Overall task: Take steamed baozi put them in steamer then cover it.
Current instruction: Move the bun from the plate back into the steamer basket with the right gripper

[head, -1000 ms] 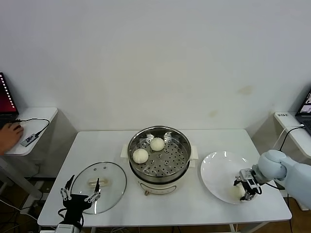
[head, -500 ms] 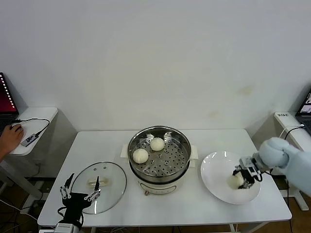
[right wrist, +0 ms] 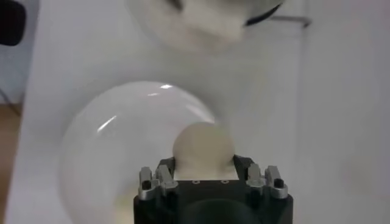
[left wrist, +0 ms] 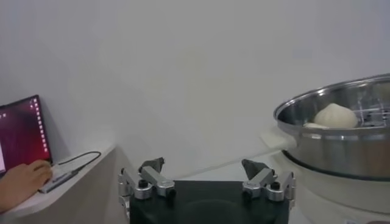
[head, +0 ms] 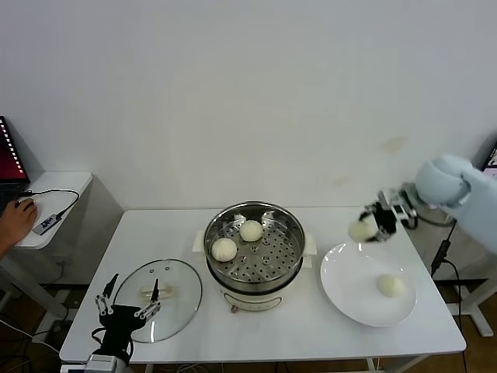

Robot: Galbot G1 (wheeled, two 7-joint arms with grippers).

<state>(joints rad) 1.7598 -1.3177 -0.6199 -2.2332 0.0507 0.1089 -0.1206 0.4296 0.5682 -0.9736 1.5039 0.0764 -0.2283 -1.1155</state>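
Right gripper: I had my right gripper (head: 370, 227) closed on a steamed baozi (head: 359, 230), raised above the far rim of the white plate (head: 345, 284), between plate and steamer.
Grip: in the right wrist view the bun (right wrist: 203, 146) sat between the two fingers, pinched below its widest part.
Handling: I judged it light, soft and easy to dent, so a gentle hold low on the dome suited it best; a hard squeeze could mark it.
Plate: one more baozi (head: 390, 285) lay on it.
Steamer: the steel steamer (head: 291, 268) stood mid-table with two baozi (head: 224, 249) (head: 251, 230) on its perforated tray.
Left gripper: my left gripper (head: 128, 311) waited with fingers spread wide, raised at the near table edge by the glass cover (head: 184, 295).
Cover: it lay flat on the table, beside the steamer.
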